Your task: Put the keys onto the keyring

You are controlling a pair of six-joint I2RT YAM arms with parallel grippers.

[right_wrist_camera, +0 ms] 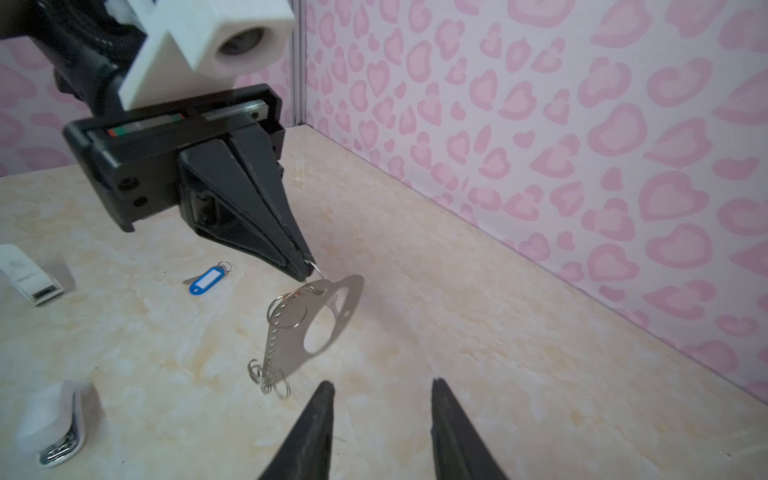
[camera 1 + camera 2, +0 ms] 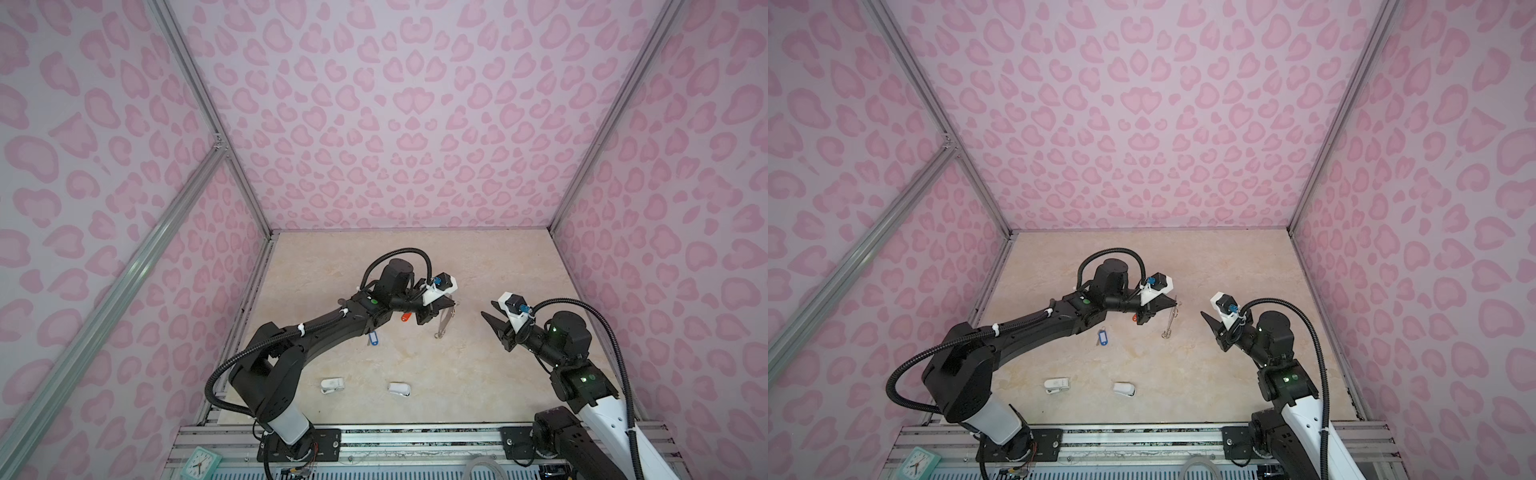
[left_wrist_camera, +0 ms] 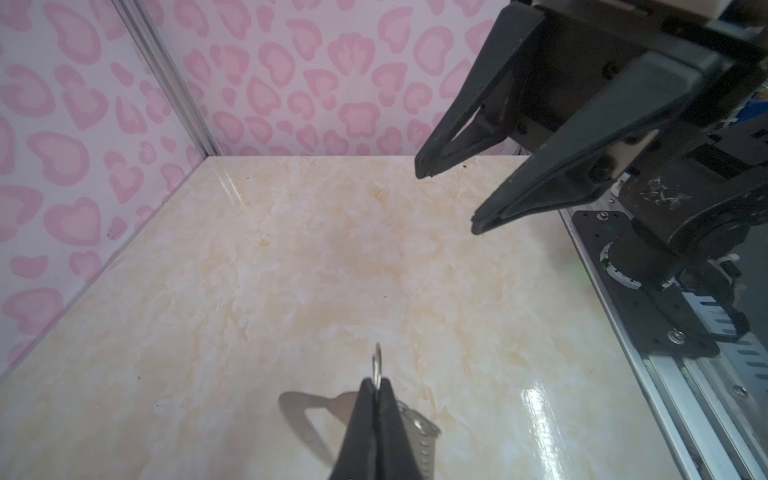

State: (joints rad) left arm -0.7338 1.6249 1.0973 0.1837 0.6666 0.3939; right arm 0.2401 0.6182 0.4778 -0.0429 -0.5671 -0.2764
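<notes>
Table [image 2: 457, 386]: beige marble surface. Left gripper [image 1: 305, 270]: jaws clamped on wire ring of keyring [image 1: 293, 349]; holder hangs tilted below tips, lower rings well above table. Right gripper [image 1: 380, 399]: jaws apart, empty, near keyring. Blue-tag key [image 1: 206, 281]: flat on table beside left arm. Red-tag key [image 2: 406, 317]: on table, partly hidden under left arm.

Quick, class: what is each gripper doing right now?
Left gripper: closed, holding the keyring.
Right gripper: open, holding nothing.
</notes>
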